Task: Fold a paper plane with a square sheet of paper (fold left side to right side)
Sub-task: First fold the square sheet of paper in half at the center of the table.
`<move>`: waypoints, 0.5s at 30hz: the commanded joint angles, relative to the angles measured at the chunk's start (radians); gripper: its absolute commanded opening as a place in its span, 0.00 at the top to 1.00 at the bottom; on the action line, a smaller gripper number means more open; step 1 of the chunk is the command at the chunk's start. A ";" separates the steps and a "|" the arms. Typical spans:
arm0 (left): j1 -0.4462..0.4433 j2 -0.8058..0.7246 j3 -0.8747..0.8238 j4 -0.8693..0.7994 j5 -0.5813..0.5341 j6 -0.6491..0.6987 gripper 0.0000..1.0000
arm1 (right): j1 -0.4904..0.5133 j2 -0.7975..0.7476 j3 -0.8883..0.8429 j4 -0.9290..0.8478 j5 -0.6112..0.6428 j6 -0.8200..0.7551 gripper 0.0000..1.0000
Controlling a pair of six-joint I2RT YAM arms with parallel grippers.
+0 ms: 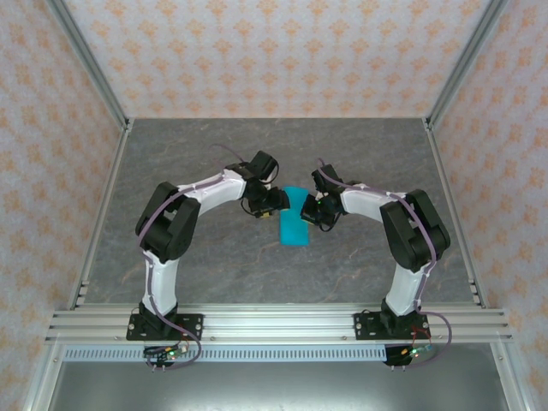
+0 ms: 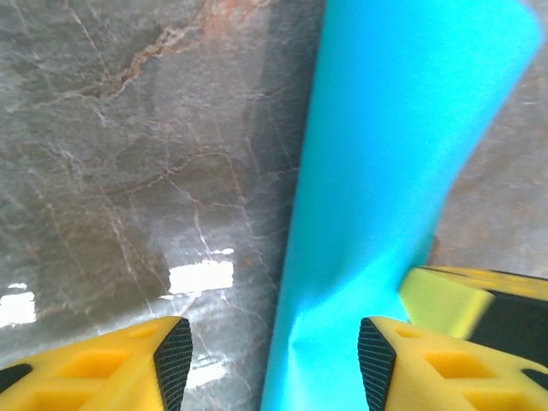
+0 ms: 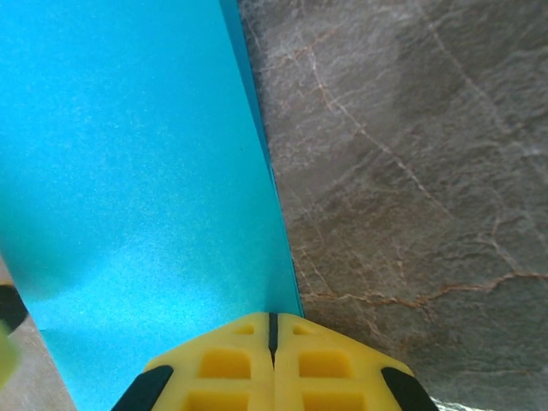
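Note:
The square sheet of paper (image 1: pixel 294 224) is bright cyan and lies doubled over into a narrow upright strip at the table's middle, between the two grippers. My left gripper (image 1: pixel 276 202) is at its upper left. In the left wrist view the left gripper (image 2: pixel 274 360) is open, and the paper (image 2: pixel 402 154) bulges up in a soft curve between its pads, nearer the right pad (image 2: pixel 377 364). My right gripper (image 1: pixel 315 211) is at the strip's upper right. Its jaws (image 3: pixel 272 318) are shut, their tip at the right edge of the paper (image 3: pixel 137 171), where two layers show.
The grey marbled table (image 1: pixel 214 257) surrounds the paper. Aluminium frame posts (image 1: pixel 103 214) run along both sides and a rail (image 1: pixel 274 324) crosses the near edge. One finger of the right gripper (image 2: pixel 445 300) shows just beyond my left gripper's right pad.

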 commanded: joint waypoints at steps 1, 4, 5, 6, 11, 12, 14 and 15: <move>0.001 -0.070 -0.019 0.064 0.015 0.011 0.46 | 0.007 0.079 -0.030 -0.109 0.082 -0.018 0.95; 0.001 -0.071 -0.034 0.122 0.077 0.001 0.58 | 0.008 0.080 -0.029 -0.109 0.080 -0.018 0.95; -0.001 -0.062 -0.037 0.137 0.101 -0.004 0.62 | 0.008 0.080 -0.027 -0.109 0.080 -0.018 0.95; -0.003 -0.051 -0.038 0.155 0.127 -0.011 0.67 | 0.007 0.079 -0.027 -0.109 0.080 -0.020 0.95; -0.010 0.015 -0.025 0.180 0.184 -0.016 0.80 | 0.008 0.084 -0.026 -0.112 0.081 -0.020 0.95; -0.010 0.025 -0.024 0.182 0.189 -0.014 0.81 | 0.007 0.087 -0.024 -0.112 0.080 -0.019 0.95; -0.010 0.043 -0.021 0.171 0.182 -0.003 0.82 | 0.008 0.089 -0.023 -0.115 0.078 -0.019 0.95; -0.010 0.050 -0.019 0.157 0.168 0.008 0.82 | 0.009 0.090 -0.021 -0.117 0.080 -0.019 0.95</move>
